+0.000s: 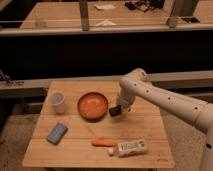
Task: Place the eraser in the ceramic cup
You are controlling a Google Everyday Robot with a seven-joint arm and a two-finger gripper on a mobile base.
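Note:
The eraser (115, 111) is a small black block at the tip of my gripper (119, 108), just right of the orange bowl's rim and slightly above the wooden table (145, 125). My gripper is shut on the eraser, and the white arm reaches in from the right. At the table's left side, beyond the bowl, the white ceramic cup (57, 102) stands upright, well apart from the gripper.
A wide orange bowl (92, 106) sits between the gripper and the cup. A blue pad (57, 133) lies at front left. An orange carrot-like piece (104, 142) and a white bottle (131, 147) lie near the front edge.

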